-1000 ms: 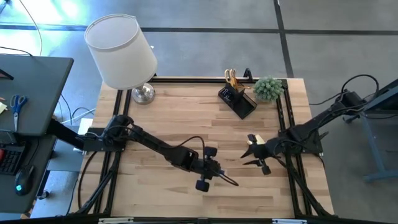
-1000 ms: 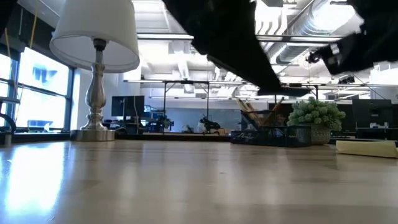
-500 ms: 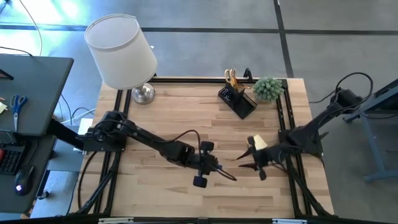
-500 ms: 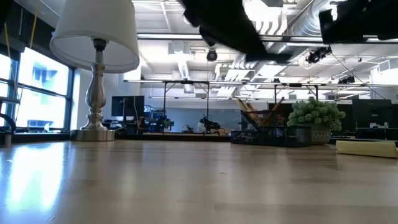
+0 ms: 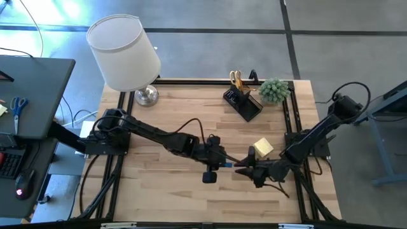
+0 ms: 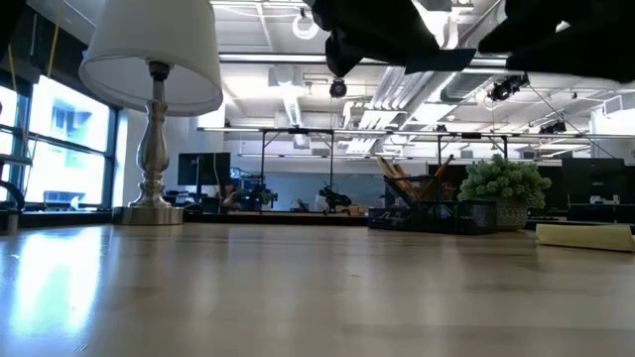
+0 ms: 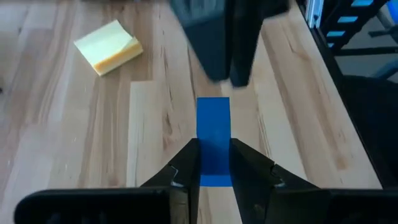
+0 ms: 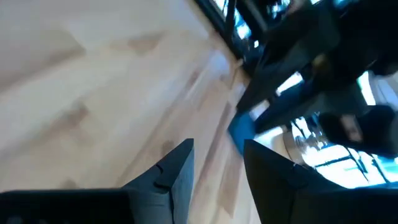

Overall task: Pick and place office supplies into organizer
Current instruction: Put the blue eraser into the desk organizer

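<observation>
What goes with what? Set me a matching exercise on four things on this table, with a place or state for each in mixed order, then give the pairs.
Things:
1. small blue rectangular eraser
2. yellow square sticky-note pad
3. yellow-handled scissors
4. white-shaded lamp

Places or states:
A. standing upright in the small black organizer
B. resting on a silver base
C. clamped between the left gripper fingers
D. lying flat on the bare wooden table

Pairs: 1-C, 2-D, 3-A, 4-B
</observation>
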